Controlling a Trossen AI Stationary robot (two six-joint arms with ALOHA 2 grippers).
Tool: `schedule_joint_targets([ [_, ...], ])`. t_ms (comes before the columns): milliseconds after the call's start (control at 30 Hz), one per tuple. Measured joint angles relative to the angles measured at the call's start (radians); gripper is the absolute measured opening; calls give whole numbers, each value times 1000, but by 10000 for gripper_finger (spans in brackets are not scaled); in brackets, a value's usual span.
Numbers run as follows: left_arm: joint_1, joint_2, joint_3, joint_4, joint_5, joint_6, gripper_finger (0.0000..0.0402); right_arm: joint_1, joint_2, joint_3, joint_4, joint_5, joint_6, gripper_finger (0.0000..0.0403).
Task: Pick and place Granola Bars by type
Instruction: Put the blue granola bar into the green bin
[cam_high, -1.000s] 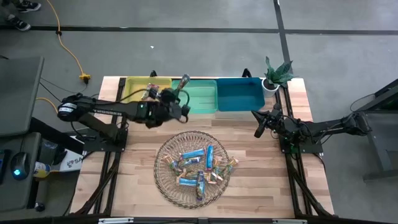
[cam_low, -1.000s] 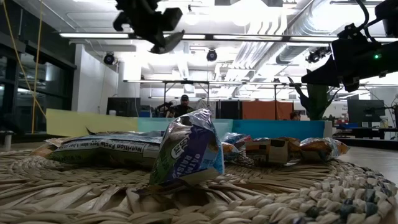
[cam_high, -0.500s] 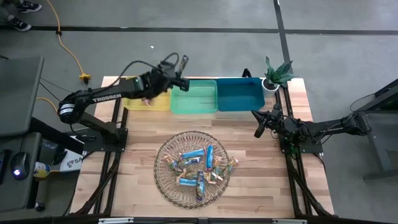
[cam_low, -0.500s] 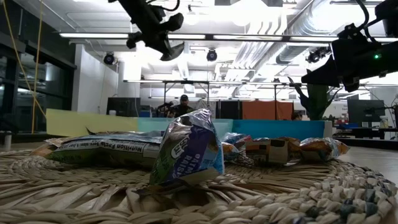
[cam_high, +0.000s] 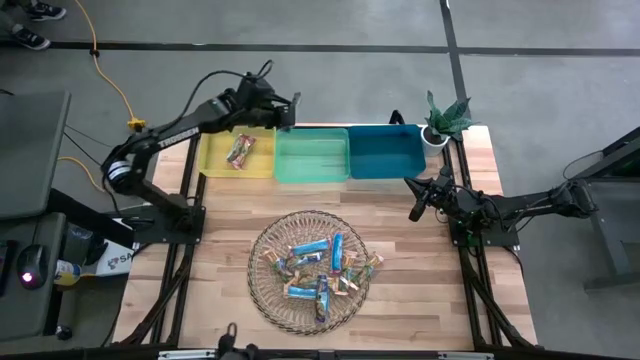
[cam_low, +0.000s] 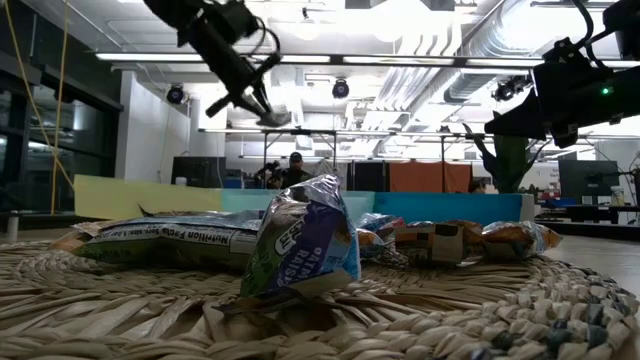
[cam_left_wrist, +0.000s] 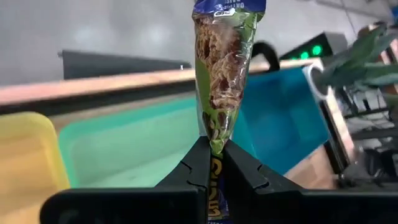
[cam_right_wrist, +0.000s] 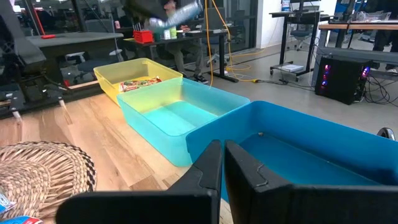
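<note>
Left hand (cam_high: 292, 100) is up over the table's far edge, by the far-left corner of the green bin (cam_high: 312, 158), fingers pinching a green-and-blue bar (cam_left_wrist: 224, 68). One bar (cam_high: 238, 151) lies in the yellow bin (cam_high: 212, 152) near the far-left corner. Rest of the bars (cam_high: 318, 266) sit piled in the wicker plate (cam_high: 262, 290), mid-table toward the near edge. Right hand (cam_high: 413, 212) waits near the right edge, fingers pressed together, holding nothing.

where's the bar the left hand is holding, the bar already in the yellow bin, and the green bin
held granola bar (cam_left_wrist: 222, 74), left wrist view, middle of its wrapper.
granola bar in the yellow bin (cam_high: 237, 151), high view, its middle.
green bin (cam_high: 311, 160), high view, bare floor.
</note>
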Motion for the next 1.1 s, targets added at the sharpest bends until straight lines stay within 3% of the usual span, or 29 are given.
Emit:
schedule_joint_targets([
  [267, -25, 140, -1, -50, -25, -37, 19, 0, 0, 0, 0, 0, 0, 0],
  [500, -114, 234, 1, -136, -146, -104, 19, 0, 0, 0, 1, 0, 0, 0],
  [900, -170, 260, -1, -251, -321, -236, 20, 0, 0, 0, 1, 0, 0, 0],
  [1100, -170, 260, -1, -239, -291, -208, 69, 0, 0, 0, 0, 0, 0, 0],
])
